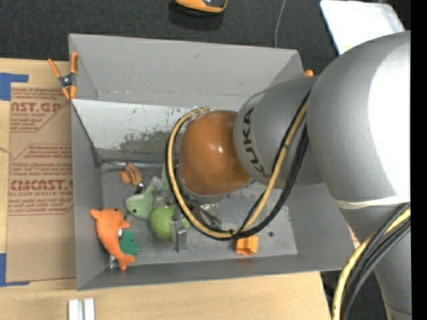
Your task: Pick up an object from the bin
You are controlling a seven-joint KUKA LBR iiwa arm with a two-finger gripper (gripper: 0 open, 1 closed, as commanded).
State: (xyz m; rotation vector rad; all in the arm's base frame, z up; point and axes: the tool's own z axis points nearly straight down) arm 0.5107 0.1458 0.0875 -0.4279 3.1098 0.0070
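The grey metal bin (200, 65) sits among cardboard on a dark surface. On its floor lie one orange fish toy (110, 232), two green soft toys (150, 213), one small brown piece (131, 173) and one orange block (246, 245). The gripper (179, 231) is low beside the rounder green toy at front left; whether it is open or closed cannot be told.

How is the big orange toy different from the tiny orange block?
The orange toy is bigger and rounded; the orange block is small, boxy and plain. The toy lies near the left wall of the bin; the block lies alone further right. Both are orange and rest on the bin floor.
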